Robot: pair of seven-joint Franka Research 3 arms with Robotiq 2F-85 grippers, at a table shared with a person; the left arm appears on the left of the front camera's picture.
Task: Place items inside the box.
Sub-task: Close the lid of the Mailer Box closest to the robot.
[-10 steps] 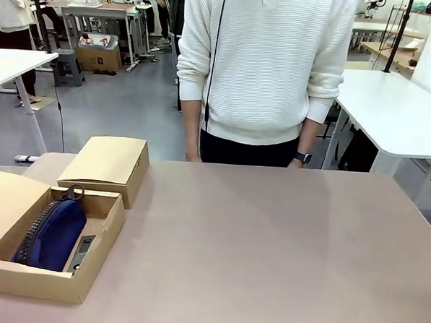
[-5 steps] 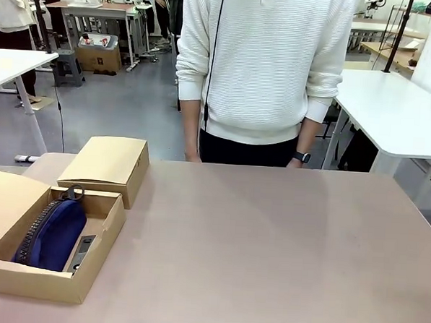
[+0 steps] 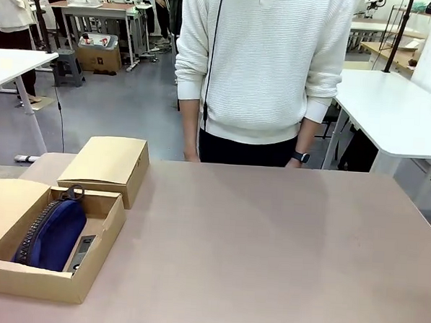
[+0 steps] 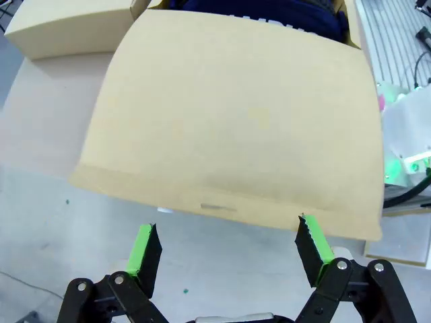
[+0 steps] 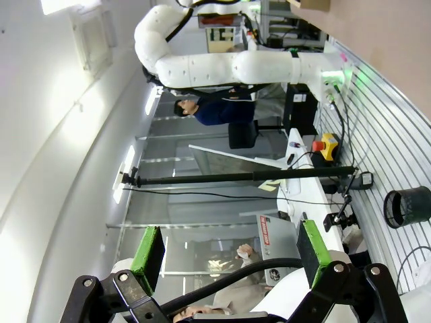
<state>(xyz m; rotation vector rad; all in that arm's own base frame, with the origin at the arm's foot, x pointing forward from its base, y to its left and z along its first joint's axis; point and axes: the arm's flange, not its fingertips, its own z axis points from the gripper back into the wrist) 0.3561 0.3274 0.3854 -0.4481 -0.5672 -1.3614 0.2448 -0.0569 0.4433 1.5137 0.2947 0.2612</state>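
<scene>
The open cardboard box (image 3: pixel 87 270) sits at the near left corner of the desk (image 3: pixel 268 251), and inside it lies the navy pouch (image 3: pixel 53 234), stretched lengthwise with its dark zip running along its left edge and a dark ring pull at its far end. Beside the pouch, against the box's right wall, lies a slim black item (image 3: pixel 84 247) with a pale strip on top; what it is cannot be told from here. The box's lid flap (image 3: pixel 2 210) folds out flat to the left of the opening. In the left wrist view the same flap (image 4: pixel 236 121) spreads wide and pale brown under the camera, with a strip of the navy pouch (image 4: pixel 269 13) and some white print on it showing past its far edge. Just behind the open box stands a second, closed cardboard box (image 3: pixel 107 167), close to its far wall. The left gripper (image 4: pixel 229 245) hangs above the flap's free edge with its green-padded fingers (image 4: pixel 145 245) spread wide apart and nothing between them. The right gripper (image 5: pixel 229 252) points away from the desk towards the room, its fingers (image 5: pixel 149 250) likewise wide open and empty; beyond it shows the white left arm (image 5: pixel 229 64). A person in a white knit sweater (image 3: pixel 264 63) stands at the far side of the desk, arms hanging down, a dark watch (image 3: pixel 302 157) on one wrist.
</scene>
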